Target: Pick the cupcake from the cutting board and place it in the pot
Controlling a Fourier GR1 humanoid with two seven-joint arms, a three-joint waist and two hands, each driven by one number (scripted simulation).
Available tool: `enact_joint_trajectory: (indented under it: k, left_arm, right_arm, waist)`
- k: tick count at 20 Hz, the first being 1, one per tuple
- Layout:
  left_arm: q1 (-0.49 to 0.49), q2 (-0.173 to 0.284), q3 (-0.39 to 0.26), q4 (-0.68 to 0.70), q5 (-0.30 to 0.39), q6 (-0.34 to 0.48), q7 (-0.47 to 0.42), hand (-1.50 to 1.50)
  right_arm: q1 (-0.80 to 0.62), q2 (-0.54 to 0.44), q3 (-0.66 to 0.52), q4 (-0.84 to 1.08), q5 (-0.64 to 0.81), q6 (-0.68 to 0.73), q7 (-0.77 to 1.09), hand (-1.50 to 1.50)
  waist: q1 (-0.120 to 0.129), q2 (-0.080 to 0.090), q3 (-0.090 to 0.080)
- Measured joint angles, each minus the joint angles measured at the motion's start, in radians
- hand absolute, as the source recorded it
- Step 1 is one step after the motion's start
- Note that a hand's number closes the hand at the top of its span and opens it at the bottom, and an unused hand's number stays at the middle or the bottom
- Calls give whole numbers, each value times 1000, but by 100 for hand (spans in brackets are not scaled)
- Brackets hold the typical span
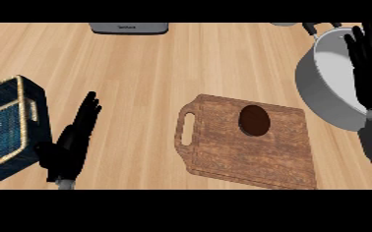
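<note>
Left hand (73,137) sits low at the view's left, nearest the cam, fingers straight & pointing up, holding nothing; wrist cut off by the bottom edge. Just left of it, a dark blue basket (18,123) w/ pale trim, only partly in view, cut by the left edge. Top centre, a grey appliance (129,27) shows only its lower edge; label too small to read. Mid-right on the wood counter (131,73), the cutting board (247,147) lies flat, handle slot to its left. Cupcake (255,119) stands on the board's upper part, seen from above as a dark brown oval, untouched. Far right, the pot (327,78), grey, cut by the right edge. Right hand (357,64) overlaps the pot, fingers straight, gripping nothing; hand partly out of view.
</note>
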Motion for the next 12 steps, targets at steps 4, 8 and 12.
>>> enact_joint_trajectory:
  k: [4, 8, 12]
  left_arm:
    - [-61, 21, 72, -8, 21, -18, 24, 0]
    - [-132, 40, 127, -18, 30, -8, 44, 0]
    - [-172, 57, 175, -28, 57, -19, 91, 0]
  right_arm:
    - [-27, 3, 0, 131, 27, 106, -120, 150]
    - [-32, -95, 71, 212, 194, 161, -234, -150]
    - [-20, -45, 72, 368, 278, 126, -443, -150]
  waist:
    - [7, -8, 8]
    - [21, -2, 5]
    - [21, -9, 7]
